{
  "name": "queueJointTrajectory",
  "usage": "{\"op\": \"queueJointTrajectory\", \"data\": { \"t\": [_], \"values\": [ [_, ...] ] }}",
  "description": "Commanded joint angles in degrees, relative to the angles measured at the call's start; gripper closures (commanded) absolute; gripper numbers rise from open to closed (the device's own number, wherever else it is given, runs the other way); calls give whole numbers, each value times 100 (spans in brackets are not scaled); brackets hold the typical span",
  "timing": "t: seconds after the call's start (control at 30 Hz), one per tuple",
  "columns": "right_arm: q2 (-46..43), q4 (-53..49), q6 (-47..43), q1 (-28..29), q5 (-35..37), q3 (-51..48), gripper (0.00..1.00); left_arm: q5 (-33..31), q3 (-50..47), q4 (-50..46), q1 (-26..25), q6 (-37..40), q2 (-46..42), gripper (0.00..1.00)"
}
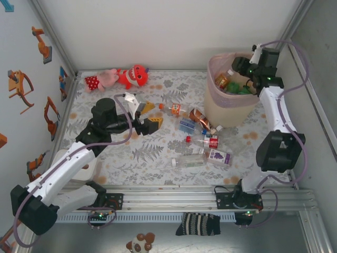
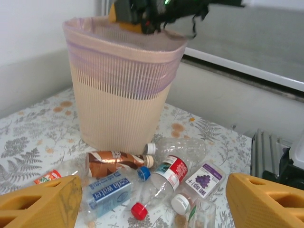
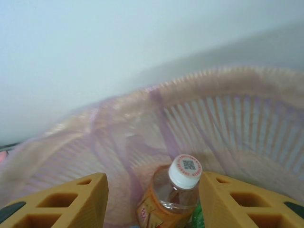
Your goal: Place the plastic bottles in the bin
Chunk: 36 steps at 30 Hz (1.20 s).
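right gripper (image 3: pixel 153 195) spread over the bin (image 1: pixel 219 108) at 2 o'clock, holding nothing; left gripper (image 2: pixel 152 205) wide, empty. bottle (image 3: pixel 176 189) bottom cut off.

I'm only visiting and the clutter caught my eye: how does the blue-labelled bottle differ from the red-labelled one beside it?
The blue-labelled bottle has a blue cap, while the red-labelled bottle has a red one. The blue-labelled bottle's cap points toward the bin, whereas the red-labelled bottle's cap points away from it, toward the camera. Both are clear plastic and lie on their sides on the table, outside the bin.
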Motion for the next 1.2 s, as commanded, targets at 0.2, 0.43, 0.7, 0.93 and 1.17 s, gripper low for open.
{"op": "queueJointTrajectory", "data": {
  "t": [0.2, 0.43, 0.7, 0.93, 1.17],
  "values": [
    [-834, -353, -242, 36, -5, 48, 48, -214, 483, -915, -257, 571, 465, 22],
    [-1690, -442, -238, 33, -6, -578, 48, -817, 734, -1859, -862, 1261, 1005, 22],
    [-2685, -730, -315, 35, 80, -1384, 47, -1609, 1093, -2717, -1703, 1946, 1901, 21],
    [-3305, -1064, -398, 35, 154, -1697, 47, -2172, 1107, -3181, -2265, 2372, 2600, 21],
    [-3548, -1203, -376, 32, 119, -1812, 47, -2436, 1013, -3247, -2667, 2562, 3251, 20]
  ]
}}
